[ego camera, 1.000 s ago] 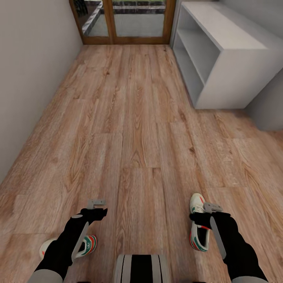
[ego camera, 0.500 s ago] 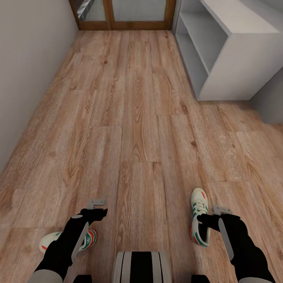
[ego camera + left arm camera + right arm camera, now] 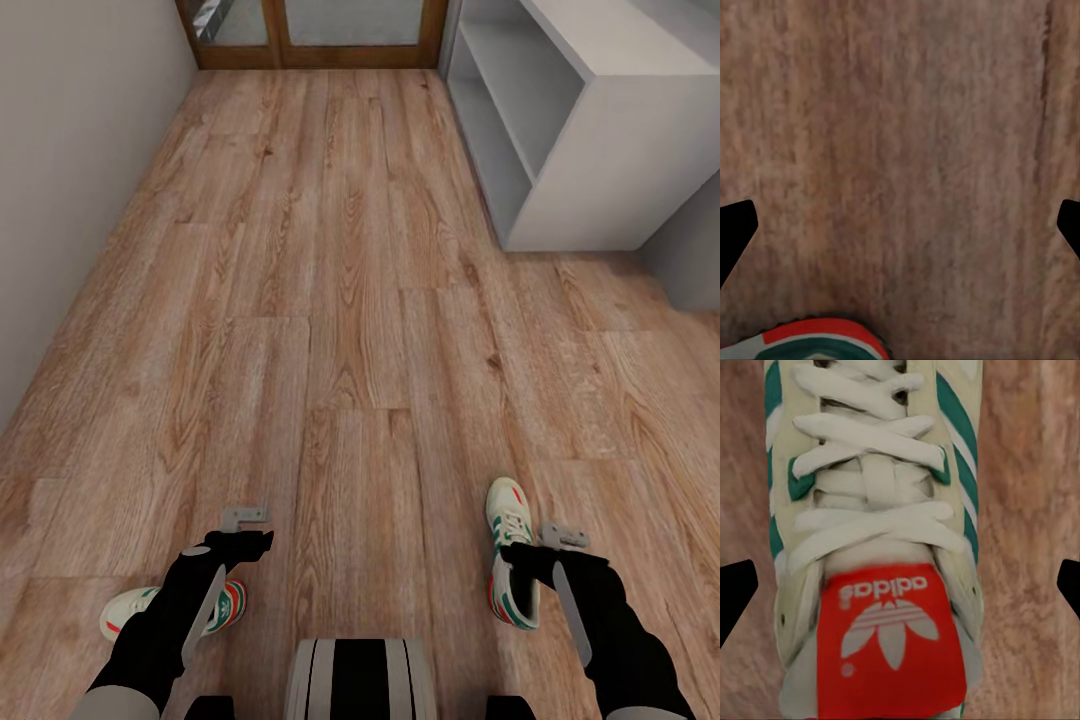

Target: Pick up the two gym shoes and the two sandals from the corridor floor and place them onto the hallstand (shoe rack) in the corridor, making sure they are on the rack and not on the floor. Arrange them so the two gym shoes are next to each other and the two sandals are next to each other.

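Right gym shoe point(image 3: 510, 560) lies on the corridor floor point(image 3: 340, 330), toe pointing up the corridor. My right claw point(image 3: 548, 545) hangs directly over its tongue. In the right wrist view the shoe point(image 3: 874, 547) sits centred between the two dark fingertips point(image 3: 735, 596), which stand wide apart at the frame edges; I judge this claw released, nothing gripped yet.

Left gym shoe point(image 3: 170, 612) stands upright on the floor, partly under my left forearm. The left claw point(image 3: 245, 530) is ahead of it, over bare planks. In the left wrist view the red-orange heel point(image 3: 814, 341) just shows at the frame edge, and the fingertips point(image 3: 733, 232) are spread wide: released, empty.

Progress, as I judge it: nothing placed. Both gym shoes are on the floor. A pale grey-white shelf unit point(image 3: 590, 110) stands ahead to the right against the wall, its open shelves bare as far as I can see. I cannot confirm it is the hallstand from here. All four placements remain.

Writing: the red tongue tag point(image 3: 889, 637) reads "adidas" with a white trefoil logo, upside down in the right wrist view.
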Robot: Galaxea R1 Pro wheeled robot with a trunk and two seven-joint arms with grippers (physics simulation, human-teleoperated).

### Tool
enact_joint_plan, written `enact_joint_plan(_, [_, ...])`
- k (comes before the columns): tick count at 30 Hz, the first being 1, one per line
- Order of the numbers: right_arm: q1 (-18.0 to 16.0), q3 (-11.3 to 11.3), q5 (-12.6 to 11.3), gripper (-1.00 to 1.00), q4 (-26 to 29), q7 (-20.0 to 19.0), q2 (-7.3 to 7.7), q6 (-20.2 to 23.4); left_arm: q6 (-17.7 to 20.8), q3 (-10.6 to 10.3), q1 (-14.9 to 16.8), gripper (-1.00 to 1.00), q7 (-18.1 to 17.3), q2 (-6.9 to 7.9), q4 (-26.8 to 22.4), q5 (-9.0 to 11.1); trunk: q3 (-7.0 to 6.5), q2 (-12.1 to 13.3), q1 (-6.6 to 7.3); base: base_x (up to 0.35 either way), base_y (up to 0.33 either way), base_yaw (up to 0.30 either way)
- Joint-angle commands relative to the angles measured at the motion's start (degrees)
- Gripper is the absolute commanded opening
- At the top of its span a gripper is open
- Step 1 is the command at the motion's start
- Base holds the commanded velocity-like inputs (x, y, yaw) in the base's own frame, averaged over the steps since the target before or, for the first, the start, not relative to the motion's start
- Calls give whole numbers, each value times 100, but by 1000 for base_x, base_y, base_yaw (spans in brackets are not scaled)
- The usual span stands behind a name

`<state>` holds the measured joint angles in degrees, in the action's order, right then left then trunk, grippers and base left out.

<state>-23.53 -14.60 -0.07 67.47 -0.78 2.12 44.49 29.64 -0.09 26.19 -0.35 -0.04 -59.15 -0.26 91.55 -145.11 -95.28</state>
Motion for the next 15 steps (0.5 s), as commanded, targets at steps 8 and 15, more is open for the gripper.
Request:
enact_joint_plan(8, [3, 1, -2, 100, -506, -1, -1, -129, -1, 0, 0, 100, -3, 1, 0, 2, 0, 0, 0, 0, 0, 0])
enact_joint_plan(15, [3, 1, -2, 100, -599, -1, -1, -136, -1, 0, 0, 100, -1, -1, 0, 4, 0, 0, 0, 0, 0, 0])
